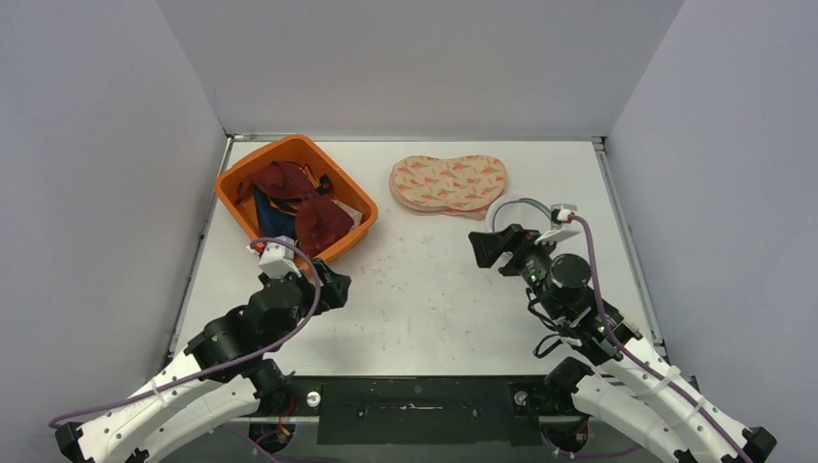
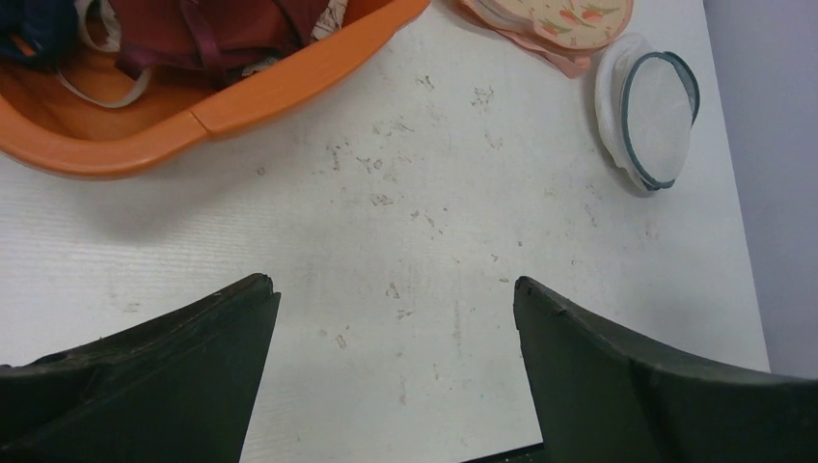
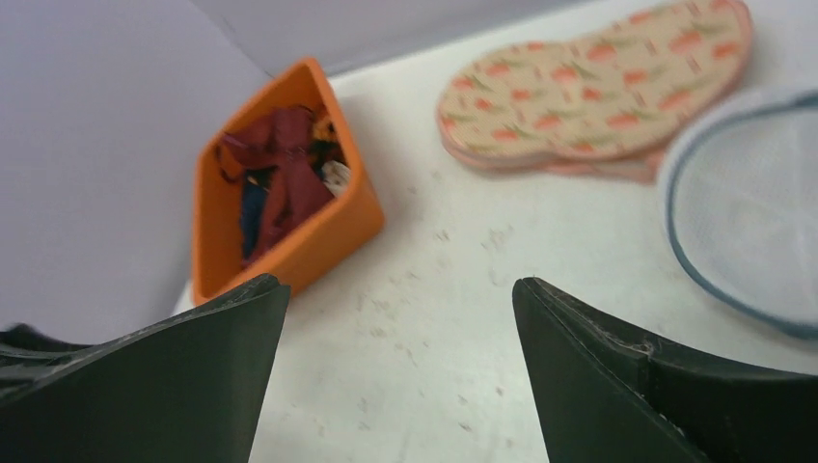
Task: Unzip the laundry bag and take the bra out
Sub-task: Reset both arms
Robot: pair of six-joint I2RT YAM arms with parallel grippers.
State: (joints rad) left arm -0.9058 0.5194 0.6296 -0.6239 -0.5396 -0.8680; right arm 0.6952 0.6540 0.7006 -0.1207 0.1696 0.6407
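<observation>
left gripper (image 2: 395,286): jaws wide, empty, just in front of the orange basket (image 2: 289,82)
bra (image 1: 449,181): right of basket, lying flat; light, squishy padded cups (I'd pinch an edge)
laundry bag (image 2: 651,116): further right of basket, floppy thin mesh
right gripper (image 3: 400,285): wide, empty too

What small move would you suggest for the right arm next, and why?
Probably draw the right gripper back a little toward its base. Its fingers stand open and empty. The patterned bra lies on the table beside the mesh laundry bag rather than inside it, and the bag looks flat, so nothing seems left to grasp there.
</observation>
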